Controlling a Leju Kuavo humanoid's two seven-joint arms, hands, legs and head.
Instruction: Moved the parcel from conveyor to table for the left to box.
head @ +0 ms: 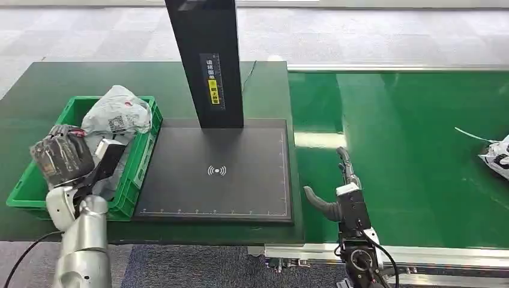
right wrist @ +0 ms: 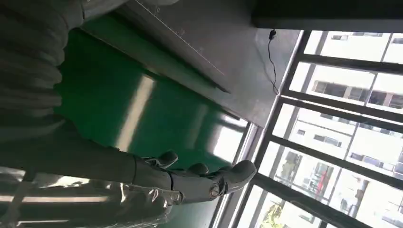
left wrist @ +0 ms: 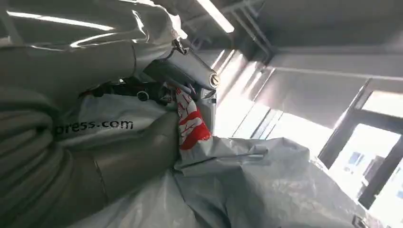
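Two parcels: next one (head: 497, 157) waits far down the conveyor (head: 414, 132), so keep right hand (head: 343, 195) spread and empty; left hand (head: 63, 157) over the green box (head: 141, 157) must release its gripped grey parcel (left wrist: 266, 185).

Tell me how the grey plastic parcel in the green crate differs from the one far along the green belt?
The grey plastic parcel in the green crate sits by the left hand, whole and crumpled high. The parcel on the green conveyor belt lies at the picture's right edge, partly cut off, beyond the right hand. Both are wrinkled bags with dark print.
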